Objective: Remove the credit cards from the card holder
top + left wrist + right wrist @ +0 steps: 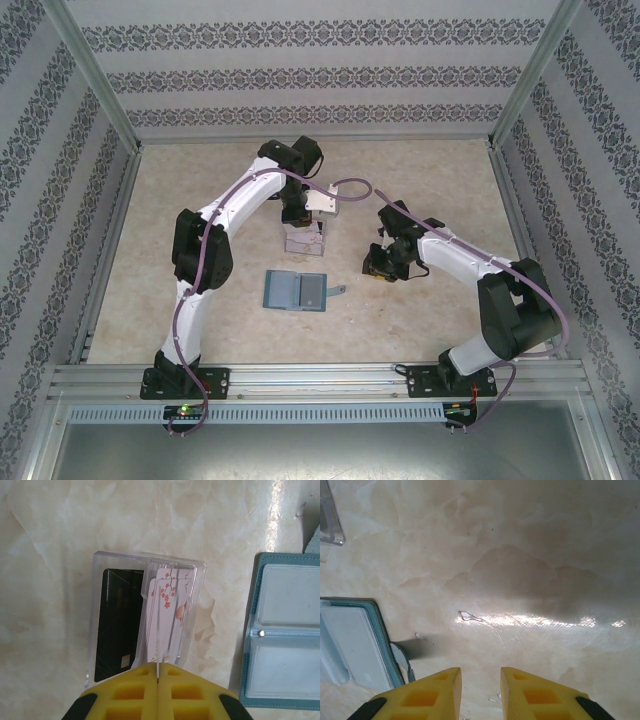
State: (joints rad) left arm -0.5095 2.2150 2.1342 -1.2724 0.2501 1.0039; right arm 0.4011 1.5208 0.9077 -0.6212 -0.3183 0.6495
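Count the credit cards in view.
3: a black credit card in the clear plastic tray's left slot, and two pale blossom-printed cards overlapping in its right slot. A thin pale edge at the shut left tool may be a fourth.

Tabletop (pixel 159 228): beige, marbled, glossy; glare streak off strap side of card holder. Card holder (pixel 296 290) flat on tabletop, spread open, inner panels up, strap tab (pixel 338 292) resting on surface at one edge. Clear plastic tray (pixel 125 559) directly on tabletop, on side of card holder away from arm bases; near, not touching. Small pale curled fleck (pixel 469 615) near strap tab; kind unclear.
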